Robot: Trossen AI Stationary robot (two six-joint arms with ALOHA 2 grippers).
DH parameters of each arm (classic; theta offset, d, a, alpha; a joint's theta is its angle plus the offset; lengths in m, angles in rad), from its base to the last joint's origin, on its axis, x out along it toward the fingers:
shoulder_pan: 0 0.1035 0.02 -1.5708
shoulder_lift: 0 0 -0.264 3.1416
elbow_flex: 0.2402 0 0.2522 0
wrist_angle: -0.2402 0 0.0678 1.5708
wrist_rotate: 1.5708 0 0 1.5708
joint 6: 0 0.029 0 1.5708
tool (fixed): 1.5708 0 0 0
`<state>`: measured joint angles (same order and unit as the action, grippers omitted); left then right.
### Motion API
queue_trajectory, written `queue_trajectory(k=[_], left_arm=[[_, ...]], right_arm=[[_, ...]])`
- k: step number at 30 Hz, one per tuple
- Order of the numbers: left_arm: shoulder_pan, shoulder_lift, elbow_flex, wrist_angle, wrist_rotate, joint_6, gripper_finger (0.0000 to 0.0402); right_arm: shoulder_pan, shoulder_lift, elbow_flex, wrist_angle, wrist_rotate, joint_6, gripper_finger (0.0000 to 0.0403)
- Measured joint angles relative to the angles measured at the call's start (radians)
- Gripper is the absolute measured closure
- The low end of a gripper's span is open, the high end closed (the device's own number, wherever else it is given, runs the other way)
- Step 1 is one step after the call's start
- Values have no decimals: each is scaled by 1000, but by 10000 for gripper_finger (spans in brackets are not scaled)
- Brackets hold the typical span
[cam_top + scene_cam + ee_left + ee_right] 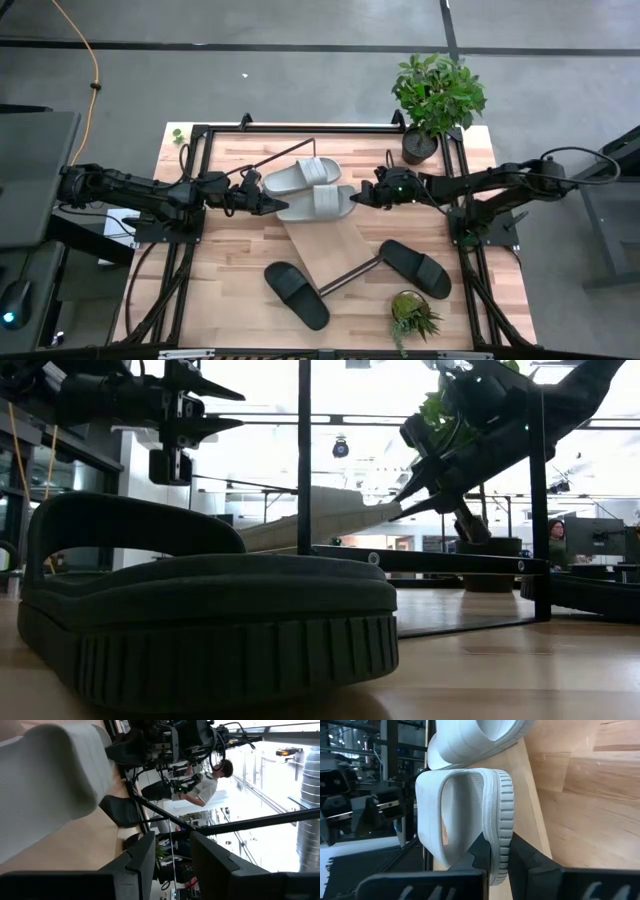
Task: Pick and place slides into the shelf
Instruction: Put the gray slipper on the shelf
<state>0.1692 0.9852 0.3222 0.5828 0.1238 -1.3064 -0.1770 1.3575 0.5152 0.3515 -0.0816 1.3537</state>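
Two grey slides (312,188) up on the tilted shelf (322,240), right gripper (360,197) pinched on one grey edge, left gripper (268,202) open and holding nothing close by, two black slides (296,294) left on the table (230,300).

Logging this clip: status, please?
Right gripper shut on light grey slide over the shelf. Left gripper open beside it. Two black slides on the table, unplaced.
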Motion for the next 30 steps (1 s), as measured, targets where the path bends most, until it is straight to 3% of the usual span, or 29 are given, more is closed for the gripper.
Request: queue_trajectory(k=[11, 30], left_arm=[[1, 0, 0, -7, 0, 2, 289], [1, 0, 0, -9, -3, 5, 289]], right_arm=[[-51, 73, 1, 57, -51, -7, 389], [-112, 84, 11, 70, -113, -19, 389]])
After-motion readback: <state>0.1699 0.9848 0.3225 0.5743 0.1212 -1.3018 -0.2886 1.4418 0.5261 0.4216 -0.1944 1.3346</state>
